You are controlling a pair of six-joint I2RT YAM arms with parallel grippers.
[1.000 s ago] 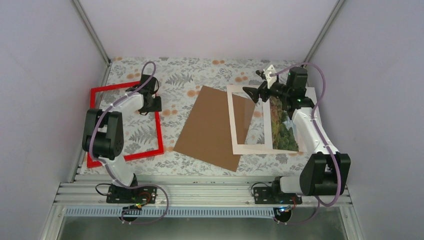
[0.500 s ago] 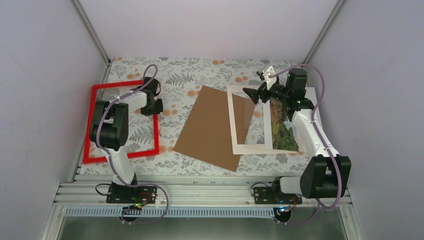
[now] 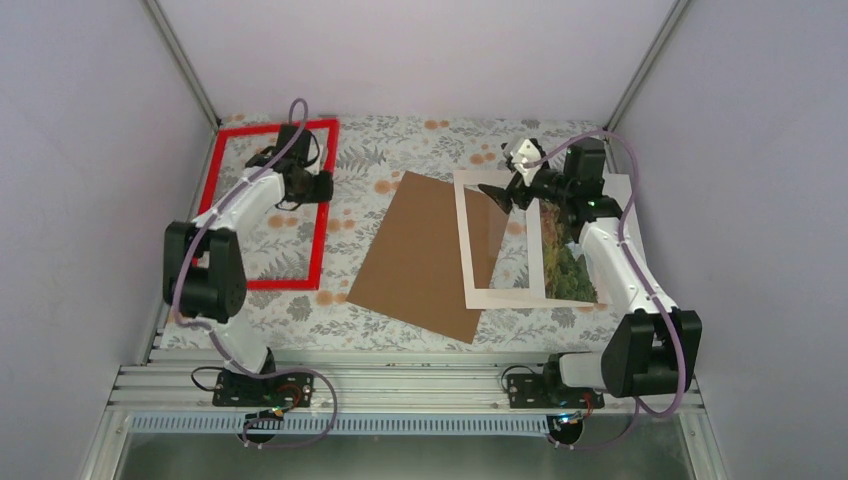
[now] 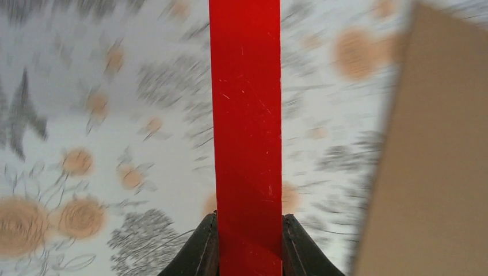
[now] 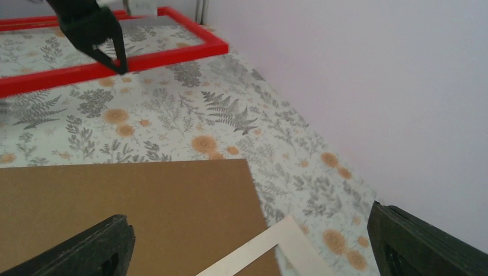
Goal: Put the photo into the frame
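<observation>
The red frame (image 3: 322, 250) lies at the back left of the table, its far edge near the back wall. My left gripper (image 3: 320, 186) is shut on the frame's right-hand rail. In the left wrist view that red rail (image 4: 246, 115) runs straight up between the left gripper's (image 4: 248, 218) black fingers. The photo (image 3: 568, 262) lies at the right, partly under the right arm and on top of the white mat (image 3: 505, 297). My right gripper (image 3: 510, 172) hovers open above the mat's far left corner. The right gripper (image 5: 247, 230) holds nothing.
A brown backing board (image 3: 420, 255) lies tilted in the middle, its right part under the mat. In the right wrist view, the board (image 5: 126, 207), a mat corner (image 5: 259, 253) and the frame (image 5: 115, 63) show. Walls close in on the left, back and right.
The left gripper closed on the frame's right rail and carried the frame from the front left toward the back, turning it. The right gripper turned slightly and stayed open.
</observation>
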